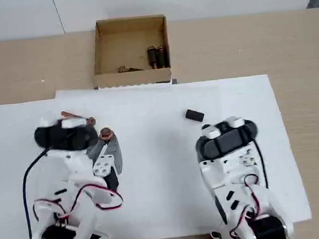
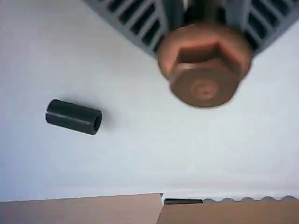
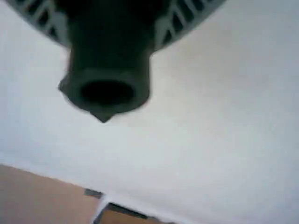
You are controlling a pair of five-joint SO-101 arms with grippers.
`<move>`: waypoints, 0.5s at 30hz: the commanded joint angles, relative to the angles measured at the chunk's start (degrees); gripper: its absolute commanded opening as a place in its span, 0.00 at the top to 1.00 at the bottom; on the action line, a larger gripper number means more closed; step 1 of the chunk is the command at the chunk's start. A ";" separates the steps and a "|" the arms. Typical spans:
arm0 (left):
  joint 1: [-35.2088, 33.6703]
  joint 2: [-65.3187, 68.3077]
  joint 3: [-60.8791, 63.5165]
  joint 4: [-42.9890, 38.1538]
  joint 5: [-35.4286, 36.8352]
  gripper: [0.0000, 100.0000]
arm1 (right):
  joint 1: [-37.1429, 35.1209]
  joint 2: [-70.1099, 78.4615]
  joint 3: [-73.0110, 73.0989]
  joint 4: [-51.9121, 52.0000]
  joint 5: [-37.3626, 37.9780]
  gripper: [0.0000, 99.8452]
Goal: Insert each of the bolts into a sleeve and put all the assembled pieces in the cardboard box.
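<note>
The left tool (image 1: 106, 140) clamps a copper-coloured bolt (image 2: 204, 70); the right tool (image 3: 110, 23) grips a black sleeve (image 3: 108, 84). A second sleeve (image 1: 194, 115) lies on the white sheet (image 1: 164, 169), apart from the cardboard box (image 1: 135, 77).

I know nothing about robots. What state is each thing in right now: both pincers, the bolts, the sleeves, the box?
Left pincer: shut on the held bolt.
Held bolt: off the paper, no sleeve on it.
Right pincer: shut on the held sleeve.
Held sleeve: hole empty.
Loose sleeve: lying on its side on the paper, empty.
Loose bolt: lying on the paper, unsleeved.
Cardboard box: open, pieces inside.
</note>
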 commanded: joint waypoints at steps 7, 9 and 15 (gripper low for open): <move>0.26 -13.01 7.60 -1.58 6.51 0.99 | -10.07 -0.57 7.47 -11.30 -0.79 1.00; 0.26 -12.75 8.13 -1.85 6.68 0.99 | -11.47 -0.57 8.97 -13.32 -0.79 1.00; 0.26 -12.57 8.22 -6.24 11.69 0.99 | -16.92 -0.57 14.68 -19.65 -0.79 1.00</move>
